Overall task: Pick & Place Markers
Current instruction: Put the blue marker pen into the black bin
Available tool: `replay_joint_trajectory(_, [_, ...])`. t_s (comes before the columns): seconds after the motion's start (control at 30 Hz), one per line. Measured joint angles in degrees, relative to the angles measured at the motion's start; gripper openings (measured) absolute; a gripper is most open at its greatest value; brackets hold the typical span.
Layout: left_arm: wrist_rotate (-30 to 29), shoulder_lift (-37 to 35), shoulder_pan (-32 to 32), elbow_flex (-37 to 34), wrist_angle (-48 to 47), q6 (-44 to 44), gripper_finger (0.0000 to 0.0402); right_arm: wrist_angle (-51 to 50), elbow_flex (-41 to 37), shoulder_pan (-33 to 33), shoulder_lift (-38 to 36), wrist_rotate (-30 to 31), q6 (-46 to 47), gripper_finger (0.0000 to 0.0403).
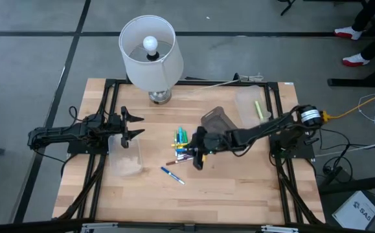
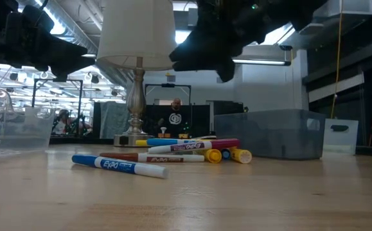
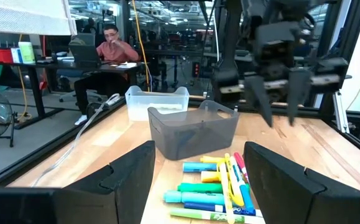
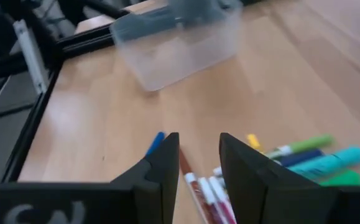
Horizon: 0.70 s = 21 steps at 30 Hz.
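The left gripper [image 1: 130, 124] is held at the left side of the tabletop [image 1: 226, 194], above a clear bin [image 1: 126, 157]; its fingers [image 3: 127, 177] are partly open and hold nothing. A single blue marker [image 1: 172, 175] lies apart from the rest, toward the front edge. The remaining markers [image 1: 182, 147] are heaped at the tabletop's centre, just beside a grey bin [image 1: 215, 120]. The right gripper [image 1: 199, 155] is poised over the right edge of that heap; its fingers [image 4: 161, 171] are partly open, with a narrow gap, and nothing is seen gripped between them. The step in hand is judged to be the approach to a pick. The next move calls for a descent onto one marker and a closing of the fingers.
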Motion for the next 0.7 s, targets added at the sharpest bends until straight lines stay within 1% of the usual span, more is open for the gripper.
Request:
replay_joint_trajectory(0.2, [0.01,-0.01,-0.01,0.01,0.0,-0.04,0.0242,2.92,0.0,3.74,3.3,0.07,-4.11,0.0114])
replay_joint_trajectory(0.33, [0.01,-0.01,-0.02,0.0,0.0,-0.04,0.0242,3.91,0.0,5.57,4.84,0.14,-4.35,0.0114])
replay_joint_trajectory(0.47, [0.0,-0.01,-0.01,0.01,0.0,-0.03,0.0242,7.32,0.22,7.06,6.47,0.33,-4.36,0.0114])
replay_joint_trajectory(0.63, [0.02,0.0,0.0,0.0,-0.02,-0.04,0.0242,6.35,4.7,9.19,9.83,0.33,-4.49,0.0114])
replay_joint_trajectory(0.7, [0.0,0.0,-0.02,0.0,-0.01,-0.02,0.0242,3.93,7.31,9.96,11.63,0.74,-4.55,0.0114])
